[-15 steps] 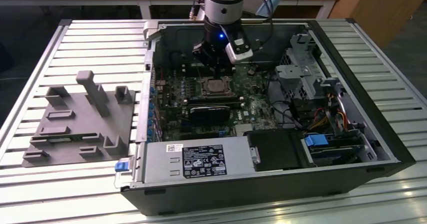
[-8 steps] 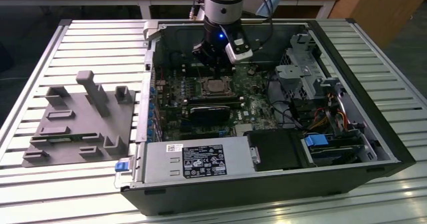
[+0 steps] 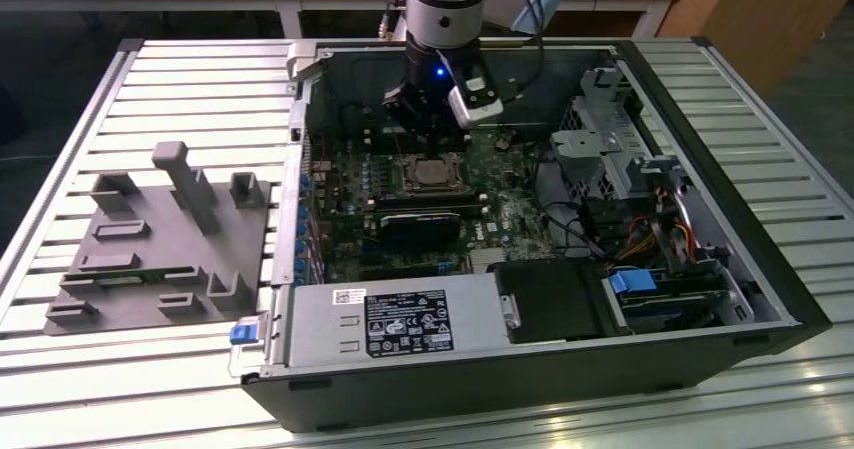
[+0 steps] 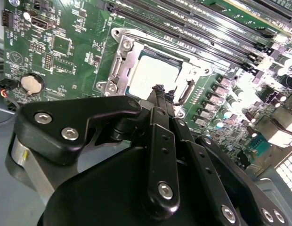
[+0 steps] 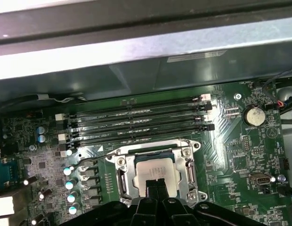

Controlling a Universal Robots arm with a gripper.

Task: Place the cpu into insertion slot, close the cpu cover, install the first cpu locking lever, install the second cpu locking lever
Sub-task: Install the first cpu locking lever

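- The gripper [image 5: 157, 186] hangs low over the circuit board [image 5: 240, 155] inside an open computer case [image 3: 534, 369]. Its two black fingers are pressed together with nothing seen between them.
- The chip [image 5: 148, 170] lies flat in its socket [image 3: 430, 175], silver top up. The metal frame [image 5: 121, 172] lies down around it, with the chip showing through its window.
- A thin wire lever [image 5: 92, 160] appears to stand away from one side of the socket, so it looks unlatched, though I cannot be sure.
- Risk: the fingertips sit right above the chip. A push in the wrong spot could scrape its top or press it crooked onto the socket pins.
- Risk: the lever is thin and springy. It could slip off the narrow closed tips and snap back.
- Risk: if the frame is not fully seated, forcing a lever could bend it.
- Risk: a sideways slip could strike the small round capacitors [image 5: 70, 183] or the long memory slots [image 5: 136, 125] close beside the socket.
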